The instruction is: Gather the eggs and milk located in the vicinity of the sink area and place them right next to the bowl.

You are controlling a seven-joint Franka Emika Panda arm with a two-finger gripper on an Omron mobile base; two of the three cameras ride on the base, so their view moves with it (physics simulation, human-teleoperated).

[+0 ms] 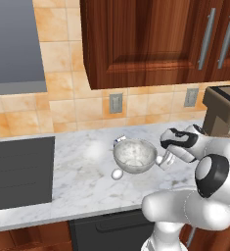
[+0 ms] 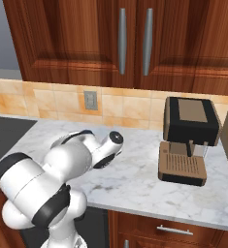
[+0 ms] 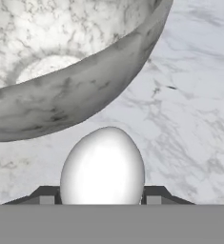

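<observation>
The gripper is clenched on an egg, held low over the marble counter just beside the bowl, on its right in the left base view. A second egg rests on the counter at the bowl's front left.

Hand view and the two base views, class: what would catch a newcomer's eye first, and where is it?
In the hand view, a smooth white oval egg sits clamped between the dark fingertips of the gripper, just short of the speckled silvery-grey round bowl. From the left base view, that bowl stands mid-counter on the white marble worktop, with a second white egg at its front left.
</observation>
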